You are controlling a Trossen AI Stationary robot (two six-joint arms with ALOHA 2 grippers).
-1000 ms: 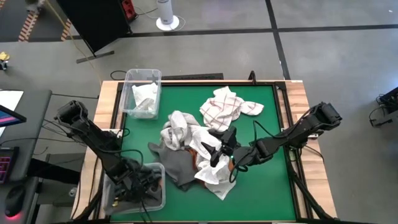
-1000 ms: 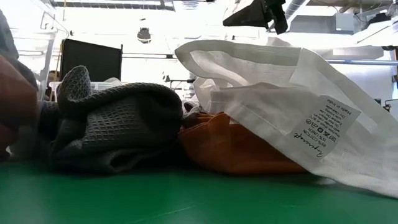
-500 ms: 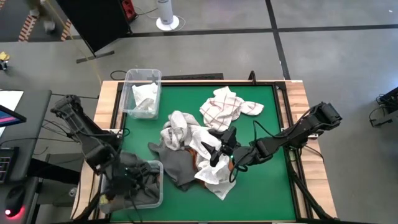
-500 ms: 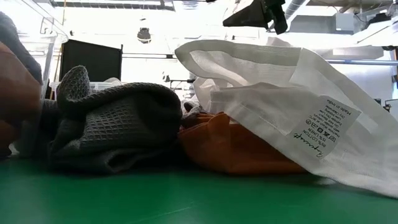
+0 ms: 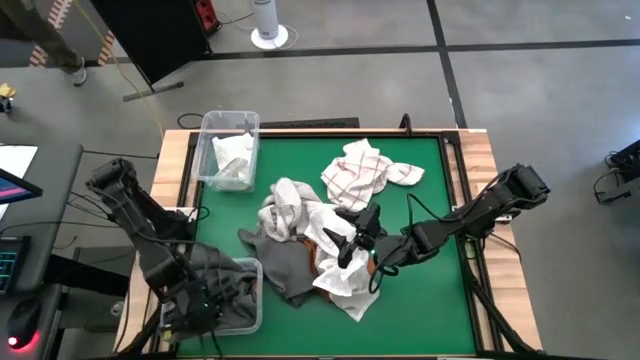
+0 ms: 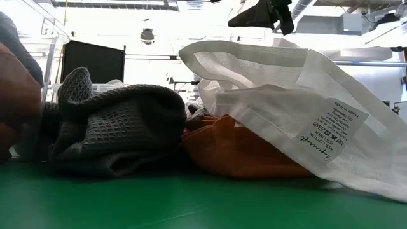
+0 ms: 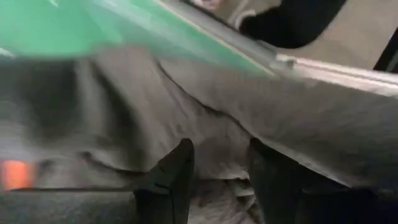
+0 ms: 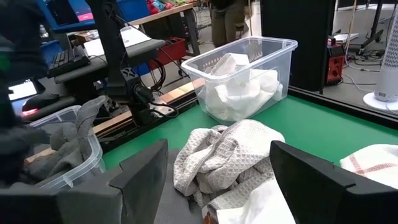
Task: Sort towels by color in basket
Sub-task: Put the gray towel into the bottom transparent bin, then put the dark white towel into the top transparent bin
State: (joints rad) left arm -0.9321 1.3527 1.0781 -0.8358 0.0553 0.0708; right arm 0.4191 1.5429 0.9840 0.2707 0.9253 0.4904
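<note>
Clear bin at eleven o'clock on the green tabletop holds white towels; the bin at seven o'clock holds dark grey towels, left gripper clamped on them; right gripper spread wide above the central towel heap.

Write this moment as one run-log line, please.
left gripper: in near bin, on grey towel | right gripper: open over towel pile | far bin: white towel
</note>
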